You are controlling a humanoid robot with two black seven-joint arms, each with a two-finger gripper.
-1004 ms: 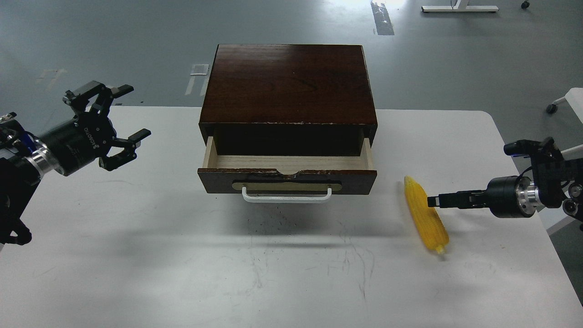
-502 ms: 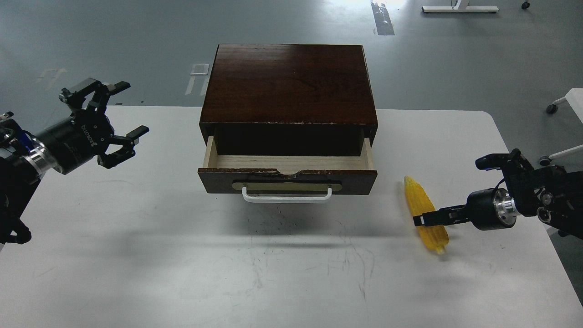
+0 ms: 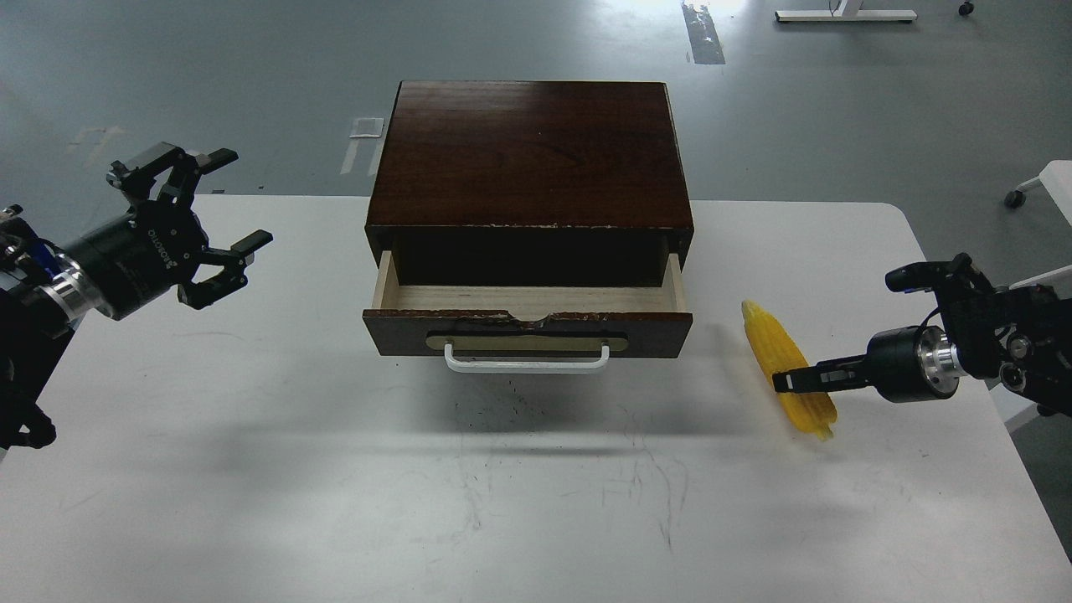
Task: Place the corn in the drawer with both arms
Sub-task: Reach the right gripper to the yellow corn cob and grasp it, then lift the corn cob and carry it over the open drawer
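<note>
The corn (image 3: pixel 775 347) is a bright yellow cob right of the box, tapered end pointing away from me. It hangs tilted, a little above the white table (image 3: pixel 251 469). My right gripper (image 3: pixel 785 382) comes in from the right, seen edge-on, and is shut across the cob's lower half. The drawer (image 3: pixel 528 300) of the dark brown box (image 3: pixel 532 151) is pulled partly out; its pale wood inside is empty, and its white handle (image 3: pixel 528 362) faces me. My left gripper (image 3: pixel 228 213) is open and empty, held above the table left of the box.
The table's right edge lies close behind my right arm. A white chair base with a caster (image 3: pixel 1017 198) stands on the floor beyond it. A white frame foot (image 3: pixel 842 15) is on the grey floor far back.
My right gripper dropped onto the corn and closed on it, then rose slightly, and the cob came up and shifted with it. The left gripper rose a little.
</note>
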